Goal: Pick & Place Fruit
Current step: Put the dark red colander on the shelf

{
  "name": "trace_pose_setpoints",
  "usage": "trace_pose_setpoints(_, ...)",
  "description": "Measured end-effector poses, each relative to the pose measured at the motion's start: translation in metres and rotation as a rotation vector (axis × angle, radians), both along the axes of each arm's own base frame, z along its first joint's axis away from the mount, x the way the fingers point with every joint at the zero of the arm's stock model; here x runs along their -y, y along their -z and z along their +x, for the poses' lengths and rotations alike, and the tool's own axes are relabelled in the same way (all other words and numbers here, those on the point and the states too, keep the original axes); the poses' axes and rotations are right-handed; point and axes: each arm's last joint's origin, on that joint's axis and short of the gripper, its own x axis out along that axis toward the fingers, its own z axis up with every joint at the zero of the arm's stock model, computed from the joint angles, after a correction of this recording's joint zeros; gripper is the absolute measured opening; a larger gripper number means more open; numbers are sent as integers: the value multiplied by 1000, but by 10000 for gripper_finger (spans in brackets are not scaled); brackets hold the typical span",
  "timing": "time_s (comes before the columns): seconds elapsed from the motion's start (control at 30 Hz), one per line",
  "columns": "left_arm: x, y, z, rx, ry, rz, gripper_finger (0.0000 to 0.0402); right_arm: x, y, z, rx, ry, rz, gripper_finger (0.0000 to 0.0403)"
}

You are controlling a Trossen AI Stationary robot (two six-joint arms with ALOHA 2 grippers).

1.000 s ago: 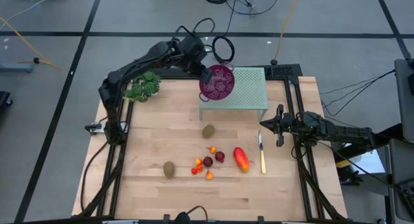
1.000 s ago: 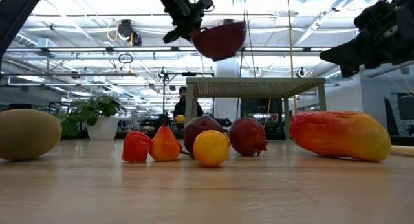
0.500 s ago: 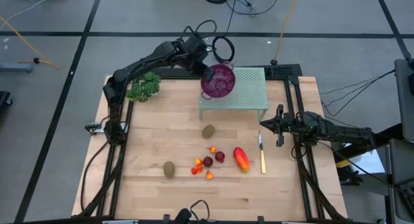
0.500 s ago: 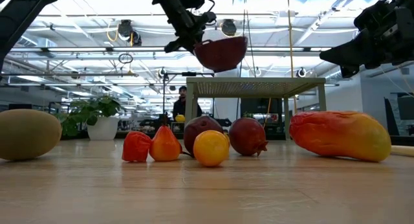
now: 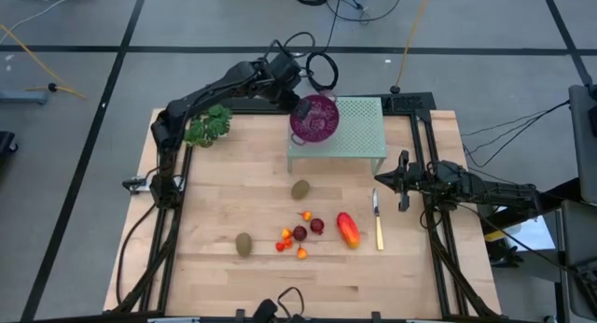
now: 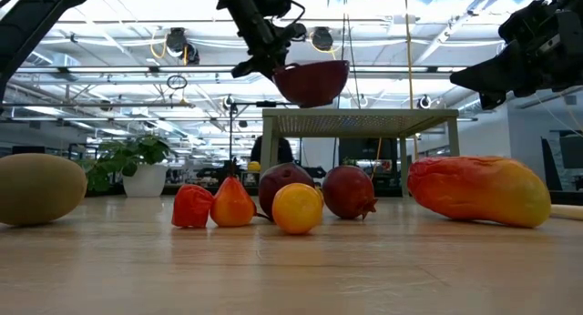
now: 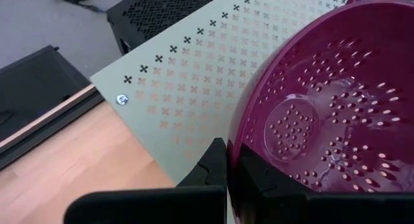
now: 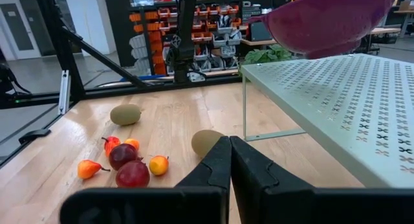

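Lying loose: 2 kiwis (image 5: pixel 300 189), 2 red rounds (image 5: pixel 309 230).

1. No legible text, label, brand, number or sign appears in any of the four views.
2. The perforated green rack (image 7: pixel 194 88) carries only a cut-out cross pattern, not lettering.
3. Shelves in the room beyond the table (image 8: pixel 162 120) hold orange bins; any labels there are perhaps too small to read.
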Motion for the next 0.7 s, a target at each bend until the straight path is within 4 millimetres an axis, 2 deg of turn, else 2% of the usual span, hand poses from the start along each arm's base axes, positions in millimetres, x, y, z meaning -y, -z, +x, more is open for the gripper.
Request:
trace_pose_setpoints(0.13, 0, 5, 3, -15, 9, -2, 0, 0, 0, 0, 0, 1, 0, 0)
trace_pose_setpoints(0.7, 0, 6, 4, -26, -14, 14, 0, 0, 0, 0, 0, -1, 0, 0)
